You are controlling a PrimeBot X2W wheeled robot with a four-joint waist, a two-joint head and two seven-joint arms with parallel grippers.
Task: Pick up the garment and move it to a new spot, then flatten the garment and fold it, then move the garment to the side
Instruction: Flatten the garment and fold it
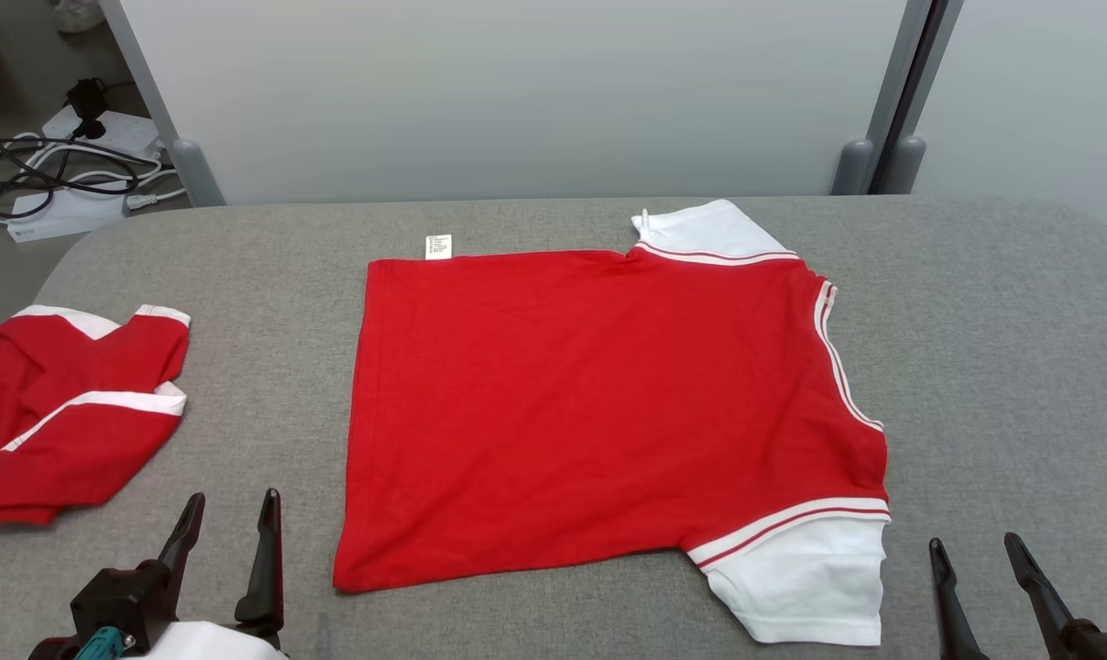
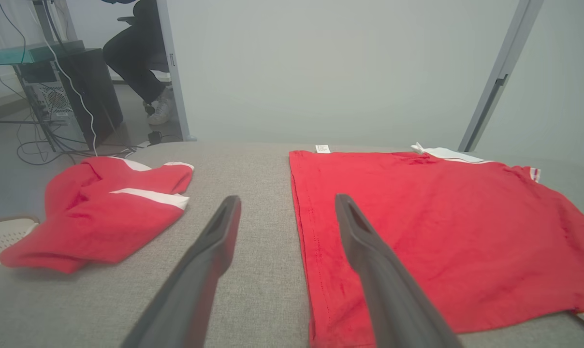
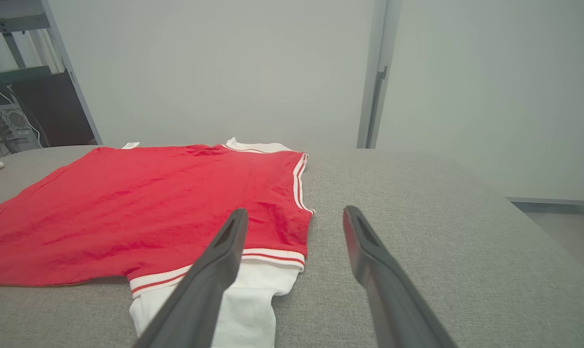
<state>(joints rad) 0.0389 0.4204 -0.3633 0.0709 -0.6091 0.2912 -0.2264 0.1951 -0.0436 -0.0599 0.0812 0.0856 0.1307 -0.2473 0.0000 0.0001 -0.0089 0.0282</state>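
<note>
Two empty, parted pairs: left fingers [image 1: 268, 550], right fingers [image 1: 946, 587], flat garment [image 1: 608, 412] between.

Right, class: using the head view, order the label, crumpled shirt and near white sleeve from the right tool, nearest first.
1. Near sleeve, just left of the right tool.
2. Label, at the back.
3. Crumpled shirt, far left.

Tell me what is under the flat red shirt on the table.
The grey fabric table shows all around the flat red shirt, which lies on it. Anything beneath the cloth is covered; no bulge shows.
</note>
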